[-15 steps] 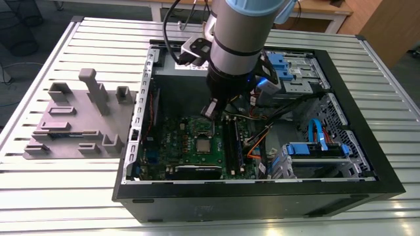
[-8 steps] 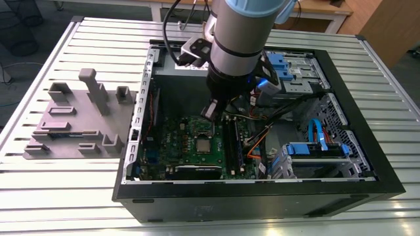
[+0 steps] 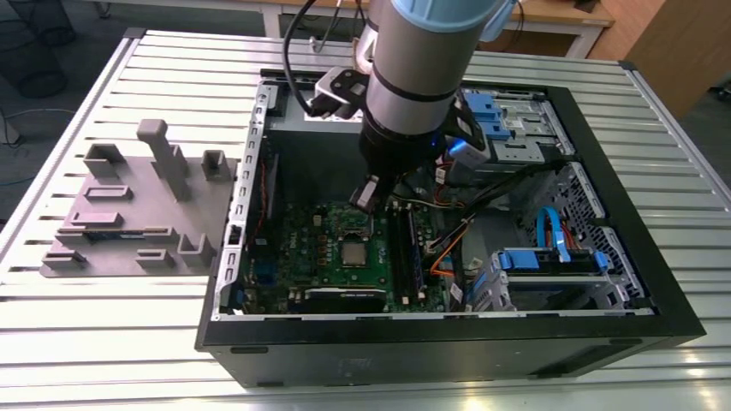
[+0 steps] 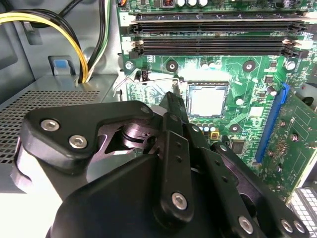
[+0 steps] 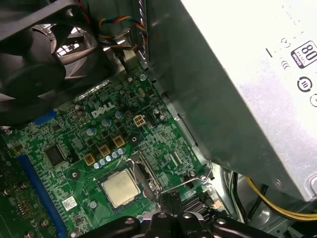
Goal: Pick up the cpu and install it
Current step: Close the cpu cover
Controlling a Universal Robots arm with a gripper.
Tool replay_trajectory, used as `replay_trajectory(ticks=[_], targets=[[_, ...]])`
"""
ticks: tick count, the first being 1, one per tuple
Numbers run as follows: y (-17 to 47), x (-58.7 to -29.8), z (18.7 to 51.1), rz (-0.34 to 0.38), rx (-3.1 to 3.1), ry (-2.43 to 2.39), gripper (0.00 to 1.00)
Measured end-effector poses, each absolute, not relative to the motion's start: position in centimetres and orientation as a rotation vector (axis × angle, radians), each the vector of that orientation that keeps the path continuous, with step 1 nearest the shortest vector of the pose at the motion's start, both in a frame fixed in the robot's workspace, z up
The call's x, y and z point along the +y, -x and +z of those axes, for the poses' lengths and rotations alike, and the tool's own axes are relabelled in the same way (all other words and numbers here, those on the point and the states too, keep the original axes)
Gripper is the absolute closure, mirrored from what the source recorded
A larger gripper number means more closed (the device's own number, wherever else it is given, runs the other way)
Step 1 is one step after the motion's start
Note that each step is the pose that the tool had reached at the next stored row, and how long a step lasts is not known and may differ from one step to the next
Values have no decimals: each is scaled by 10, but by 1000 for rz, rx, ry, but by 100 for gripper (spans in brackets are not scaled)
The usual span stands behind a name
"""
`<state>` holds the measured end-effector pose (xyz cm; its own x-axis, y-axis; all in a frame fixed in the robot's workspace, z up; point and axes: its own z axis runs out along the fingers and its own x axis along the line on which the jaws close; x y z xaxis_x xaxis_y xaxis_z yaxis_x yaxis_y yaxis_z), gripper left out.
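Hovering inside the open computer case, my gripper has its fingers drawn close together on nothing. I see the cpu lying flat in its socket on the motherboard, just beyond and below the fingertips, apart from them; being square, it offers no long axis.

One cpu, one motherboard, one fan.

Ribbed metal table, wooden desks behind
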<state>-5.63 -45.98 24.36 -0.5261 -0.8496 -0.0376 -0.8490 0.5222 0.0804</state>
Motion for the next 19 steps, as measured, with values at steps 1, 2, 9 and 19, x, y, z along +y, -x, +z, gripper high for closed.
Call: replay_trajectory(ticks=[1, 2, 9, 19], targets=[[56, -460, 244, -138, -2735, -1526, 90], [56, -460, 244, -138, -2735, -1526, 90], [56, -462, 243, -133, -2734, -1525, 90], [56, -464, 243, -127, -2732, -1524, 90]])
